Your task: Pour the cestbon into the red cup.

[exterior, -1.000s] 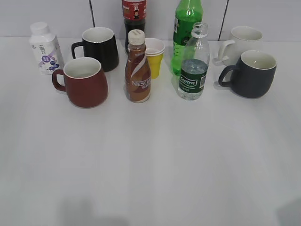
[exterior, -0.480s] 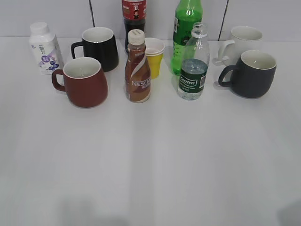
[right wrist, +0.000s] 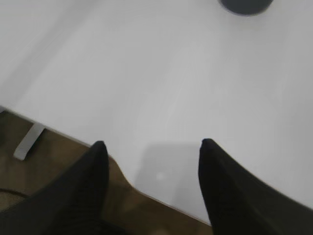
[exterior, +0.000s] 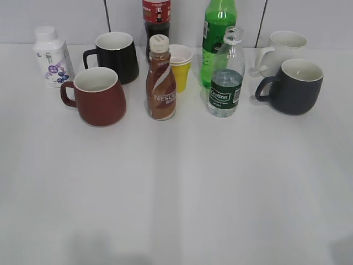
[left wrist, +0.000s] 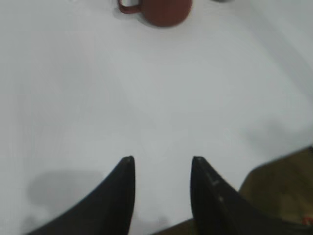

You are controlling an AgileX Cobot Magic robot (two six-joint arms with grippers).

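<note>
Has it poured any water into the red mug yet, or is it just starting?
Just starting. Nothing is done: the water bottle stands upright, untouched, and the red mug looks empty. Both end effectors, left and right, are open and empty near the table edge. Grasping, lifting and pouring remain.

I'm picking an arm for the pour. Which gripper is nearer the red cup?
Left. The left gripper sees the red cup ahead; the right gripper sees only a dark mug.

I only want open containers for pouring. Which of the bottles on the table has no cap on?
The small clear Cestbon bottle with the dark green label: its neck ends in an open mouth. The brown Nescafe bottle and the white bottle are capped; the two rear bottles' tops are cut off.
</note>
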